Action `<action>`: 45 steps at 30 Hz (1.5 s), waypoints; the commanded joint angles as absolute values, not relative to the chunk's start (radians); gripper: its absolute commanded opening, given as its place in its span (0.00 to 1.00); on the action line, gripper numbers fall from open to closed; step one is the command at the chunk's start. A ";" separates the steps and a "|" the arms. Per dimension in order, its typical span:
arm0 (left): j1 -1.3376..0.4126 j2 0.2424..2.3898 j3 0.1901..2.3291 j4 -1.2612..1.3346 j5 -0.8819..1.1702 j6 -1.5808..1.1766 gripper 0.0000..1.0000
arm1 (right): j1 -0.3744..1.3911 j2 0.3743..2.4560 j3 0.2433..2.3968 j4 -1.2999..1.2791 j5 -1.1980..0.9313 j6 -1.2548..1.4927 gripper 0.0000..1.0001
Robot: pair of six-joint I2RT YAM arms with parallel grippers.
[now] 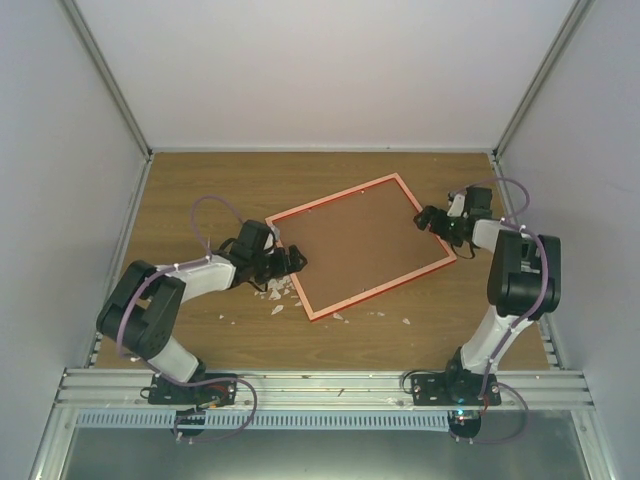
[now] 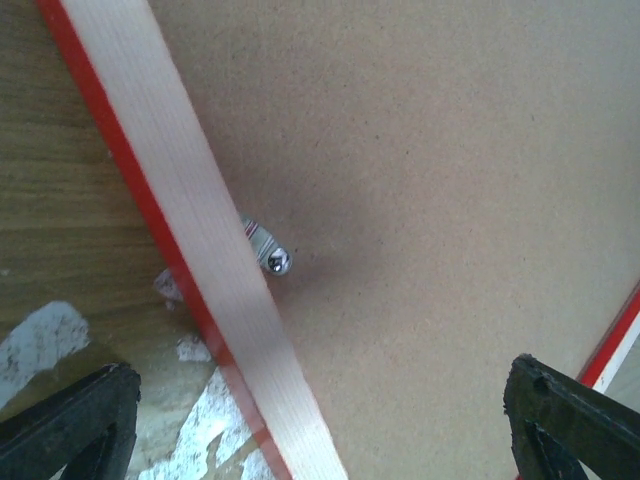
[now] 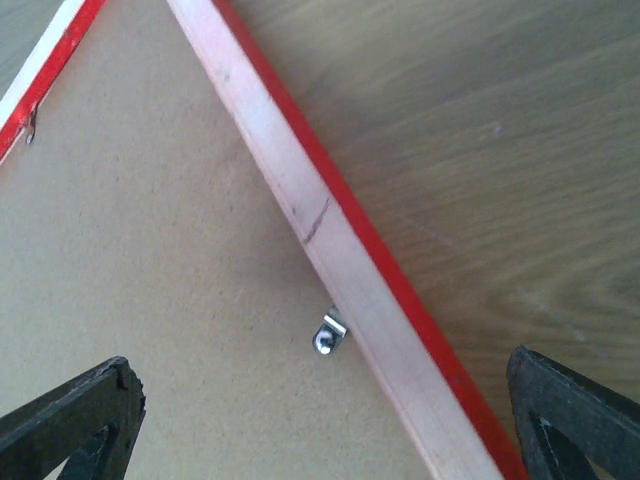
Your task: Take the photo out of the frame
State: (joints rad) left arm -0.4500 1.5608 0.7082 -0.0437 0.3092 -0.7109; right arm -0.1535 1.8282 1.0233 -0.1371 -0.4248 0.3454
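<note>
The red frame (image 1: pixel 322 306) lies face down on the table, its brown board back (image 1: pixel 365 240) up. The photo is hidden under the board. My left gripper (image 1: pixel 292 262) is open over the frame's left rail (image 2: pixel 190 250); one finger is over the table, the other over the board. A small metal clip (image 2: pixel 266 248) holds the board there. My right gripper (image 1: pixel 432 218) is open over the right rail (image 3: pixel 340 250), straddling it, with another metal clip (image 3: pixel 329 335) between the fingers.
White flakes and scraps (image 1: pixel 272 294) lie on the wooden table (image 1: pixel 200 190) by the frame's left corner, and a few more (image 1: pixel 405 321) lie near the front edge. Grey walls close in the sides and back.
</note>
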 commanded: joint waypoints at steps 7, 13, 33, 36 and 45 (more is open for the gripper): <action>-0.459 1.605 0.749 -0.080 0.275 -0.651 0.99 | -0.125 1.725 0.855 -0.097 -0.551 0.345 1.00; -0.458 1.568 0.744 -0.144 0.226 -0.626 0.99 | -0.085 1.619 0.720 -0.076 -0.592 0.361 1.00; -0.325 1.430 0.733 -0.370 0.025 -0.534 0.99 | 0.060 1.334 0.463 -0.028 -0.658 0.426 1.00; -0.294 1.431 0.767 -0.409 0.010 -0.518 0.99 | 0.061 1.333 0.453 -0.019 -0.670 0.417 1.00; -0.170 1.436 0.915 -0.572 -0.064 -0.427 0.99 | 0.063 1.265 0.451 -0.068 -0.571 0.342 1.00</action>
